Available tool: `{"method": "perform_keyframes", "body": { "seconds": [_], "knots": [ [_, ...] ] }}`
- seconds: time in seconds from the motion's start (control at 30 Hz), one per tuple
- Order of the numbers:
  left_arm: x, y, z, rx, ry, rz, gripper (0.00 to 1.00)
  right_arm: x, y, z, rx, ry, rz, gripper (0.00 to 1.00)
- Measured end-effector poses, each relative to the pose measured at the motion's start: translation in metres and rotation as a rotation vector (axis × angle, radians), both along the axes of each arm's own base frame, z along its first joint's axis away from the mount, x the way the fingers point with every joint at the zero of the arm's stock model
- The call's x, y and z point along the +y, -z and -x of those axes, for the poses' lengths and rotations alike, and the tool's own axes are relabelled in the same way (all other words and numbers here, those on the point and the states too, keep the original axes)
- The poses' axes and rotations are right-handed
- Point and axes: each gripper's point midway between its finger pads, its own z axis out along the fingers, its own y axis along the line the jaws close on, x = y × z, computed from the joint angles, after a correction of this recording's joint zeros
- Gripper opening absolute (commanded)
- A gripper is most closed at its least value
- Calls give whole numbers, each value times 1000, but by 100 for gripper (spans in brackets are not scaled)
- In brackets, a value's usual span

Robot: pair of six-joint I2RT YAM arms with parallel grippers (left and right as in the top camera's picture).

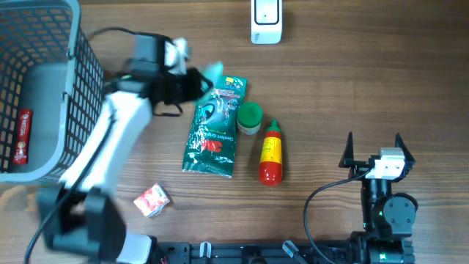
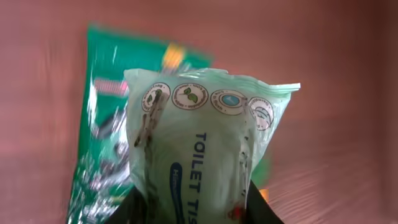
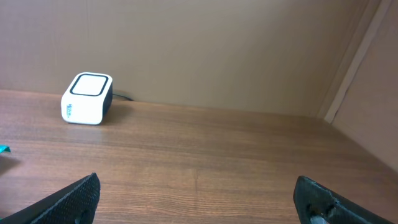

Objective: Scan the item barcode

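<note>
A pale green pack of toilet tissue (image 2: pixel 199 143) fills the left wrist view, clamped at its lower end between the dark fingers of my left gripper (image 2: pixel 196 202). From overhead, the left gripper (image 1: pixel 196 79) holds this pack (image 1: pixel 213 71) just above the top of a green 3M pouch (image 1: pixel 212 132). No barcode shows on the pack's visible face. The white scanner (image 1: pixel 265 20) stands at the table's far edge, also in the right wrist view as the scanner (image 3: pixel 87 98). My right gripper (image 1: pixel 374 139) rests at the front right, open and empty (image 3: pixel 199 199).
A grey wire basket (image 1: pixel 84 66) at the left holds a red tube (image 1: pixel 22 136). Beside the pouch lie a green-capped jar (image 1: pixel 250 117) and a red sauce bottle (image 1: pixel 271 152). A small red and white packet (image 1: pixel 152 199) sits near the front edge.
</note>
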Motion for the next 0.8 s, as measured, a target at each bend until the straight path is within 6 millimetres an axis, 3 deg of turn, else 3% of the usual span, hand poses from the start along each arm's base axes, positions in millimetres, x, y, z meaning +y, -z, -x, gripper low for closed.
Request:
{"method": "perform_keyframes", "body": {
  "seconds": [0.1, 0.2, 0.23, 0.27, 0.33, 0.37, 0.5, 0.67, 0.8],
  "knots": [
    [-2, 56, 14, 149, 21, -121, 13, 0, 0, 0, 0, 0, 0, 100],
    [-4, 105, 30, 280, 51, -213, 22, 0, 0, 0, 0, 0, 0, 100],
    [-6, 119, 35, 313, 68, -232, 27, 0, 0, 0, 0, 0, 0, 100],
    [-9, 125, 37, 324, 82, -244, 46, 0, 0, 0, 0, 0, 0, 100],
    [-12, 127, 40, 325, 102, -267, 95, 0, 0, 0, 0, 0, 0, 100],
    [-14, 128, 43, 334, 110, -275, 100, 0, 0, 0, 0, 0, 0, 100],
    [-26, 124, 48, 334, 147, -279, 100, 0, 0, 0, 0, 0, 0, 100],
    [-9, 114, 55, 376, 122, -343, 100, 0, 0, 0, 0, 0, 0, 100],
    [5, 64, 24, 237, 56, -363, 100, 0, 0, 0, 0, 0, 0, 100]
  ]
}}
